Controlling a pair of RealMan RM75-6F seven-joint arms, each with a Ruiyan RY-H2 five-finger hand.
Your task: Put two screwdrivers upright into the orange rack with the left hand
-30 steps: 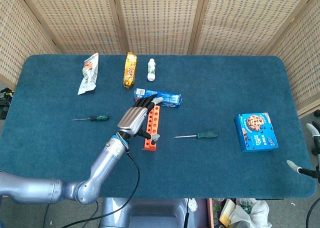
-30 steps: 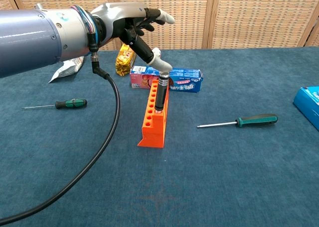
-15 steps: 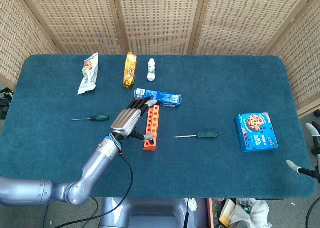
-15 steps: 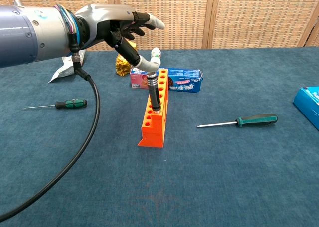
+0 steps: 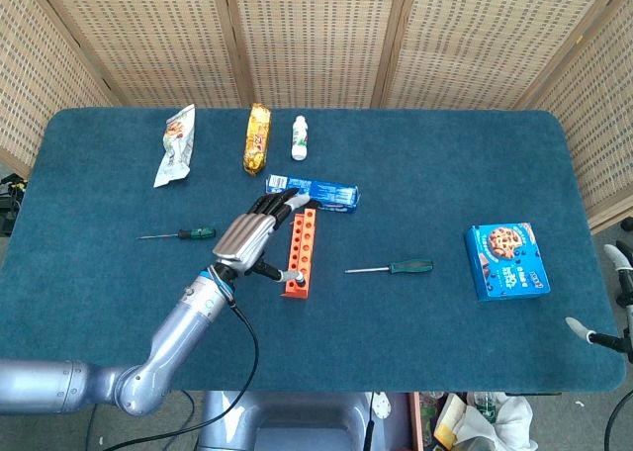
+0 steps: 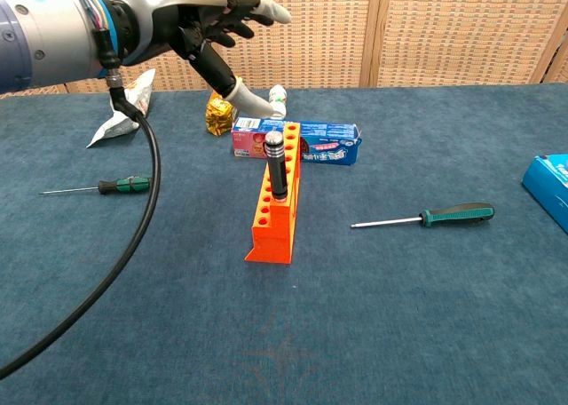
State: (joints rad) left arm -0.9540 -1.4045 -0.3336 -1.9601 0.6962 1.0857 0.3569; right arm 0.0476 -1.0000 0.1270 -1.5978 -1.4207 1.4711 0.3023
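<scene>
Near the table's middle, orange rack (image 6: 277,205) carries one black-handled screwdriver (image 6: 277,163) upright in a hole. Left hand (image 6: 191,19) hovers above-left of it, fingers spread, holding nothing. Two screwdrivers lie flat: small one (image 5: 181,234) toward left edge, larger one (image 5: 392,268) right of rack. Right hand (image 5: 593,334) barely shows at the right edge; can't tell its state.

Risk: hand swinging low could clip the standing handle & tip the rack, which looks light.

Blue cloth table (image 5: 445,164), wicker screens (image 5: 316,36) behind; snacks, bottle (image 5: 299,136), cookie box (image 5: 506,261) scattered.
</scene>
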